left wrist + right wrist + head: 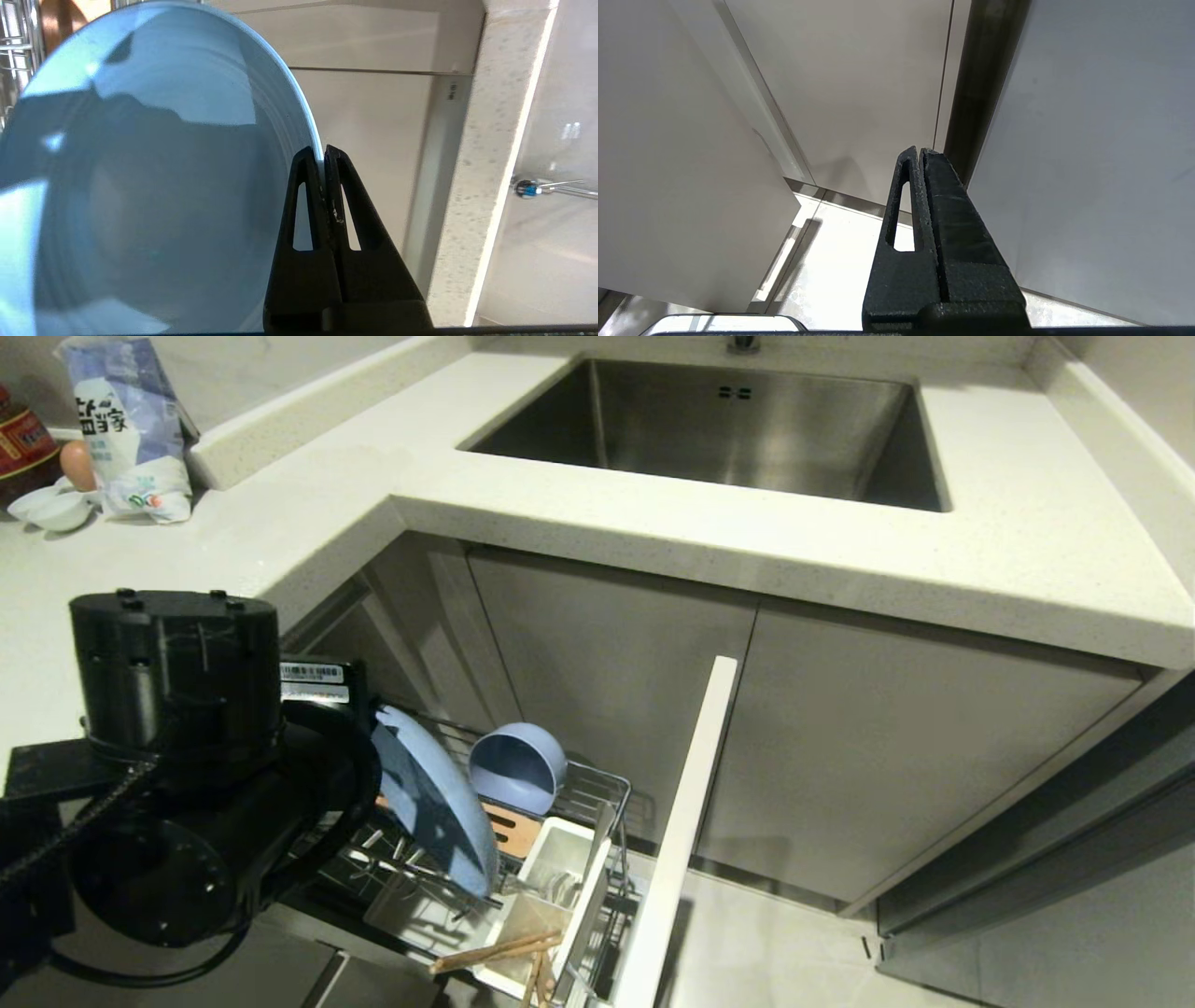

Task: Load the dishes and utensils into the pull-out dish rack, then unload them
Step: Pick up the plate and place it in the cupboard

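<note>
My left gripper is shut on the rim of the pale-blue oval plate, which stands on edge over the pull-out dish rack. In the head view the plate tilts beside my black left arm, which hides the gripper itself. The pale-blue bowl lies on its side at the rack's back. Light-wood chopsticks stick out of the white utensil caddy; the spoon's metal glints inside it. My right gripper is shut and empty, parked low by the cabinet fronts.
The rack's white panel front stands out from the grey cabinet doors. Above are the pale countertop and steel sink. A bag, small white saucers and a bottle sit at the far left.
</note>
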